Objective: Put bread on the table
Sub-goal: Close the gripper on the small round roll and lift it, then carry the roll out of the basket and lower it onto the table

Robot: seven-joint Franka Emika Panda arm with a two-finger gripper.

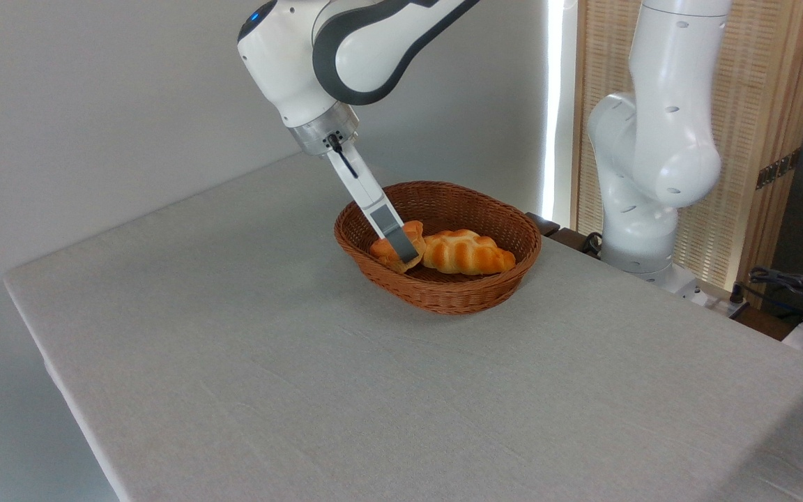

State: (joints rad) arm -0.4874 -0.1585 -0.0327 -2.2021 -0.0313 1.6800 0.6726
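Entry: one wicker basket point(443, 293), brown and oval, was recorded on the table point(304, 390) and serves as landmark for what follows.

Bread point(393, 252): a small round bun was found inside the basket at its left end, tilted, against the left wall. Whether it was resting on the basket floor or lifted clear could not be told.

Loaf point(468, 253): a longer braided golden loaf was noted inside the basket, just right of the bun and apparently touching it.

Gripper point(401, 245): it was reached down into the left end of the basket at a slant. One grey finger was seen laid across the front of the bun; the other was hidden behind it. The jaws were judged to be still open around the bun, though only one finger was visible.

Arm point(332, 56): it was placed above and left of the basket. A second white arm point(652, 139) was seen standing beyond the basket's right side, idle.

Table: bare grey-white cloth was noted all around the basket.

Risks, as judged: the bun could be squeezed out of a slanted, off-centre hold. The basket's left rim could be caught on the lift, so that the basket was dragged or tipped. The loaf could be nudged or carried along where the two touch.
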